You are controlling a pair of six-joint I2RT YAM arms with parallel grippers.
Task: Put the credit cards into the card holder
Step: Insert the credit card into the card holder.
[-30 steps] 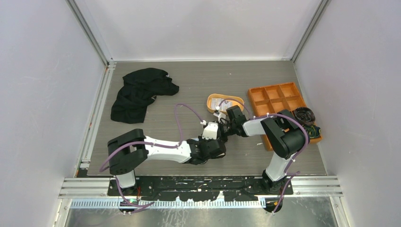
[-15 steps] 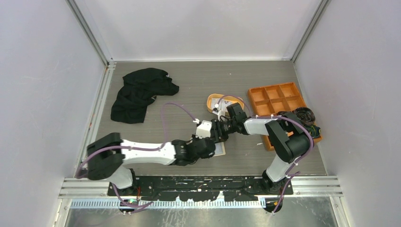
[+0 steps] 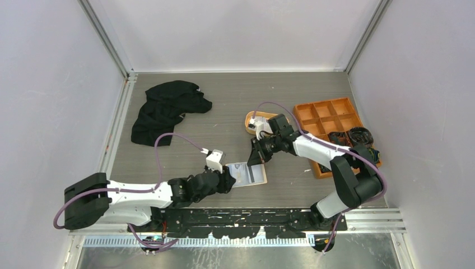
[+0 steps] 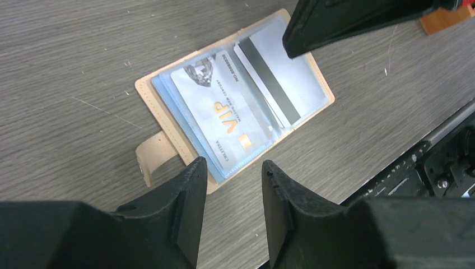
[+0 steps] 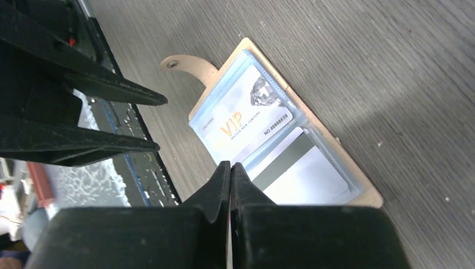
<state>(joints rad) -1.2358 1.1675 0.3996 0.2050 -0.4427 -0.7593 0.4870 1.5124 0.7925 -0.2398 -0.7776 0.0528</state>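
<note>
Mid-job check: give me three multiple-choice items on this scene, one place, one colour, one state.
1. Where is the card holder? A in the orange oval tray; B lying open on the table near its front edge; C on the black cloth.
2. What colour is the lettering on the VIP card? A gold; B red; C green.
3. How is the right pincer? A wide open; B shut on a card; C shut, empty.
Answers: 1 B, it lies spread on bare table; 2 A, gold print shows in both wrist views; 3 C, its fingers meet with nothing between.
</note>
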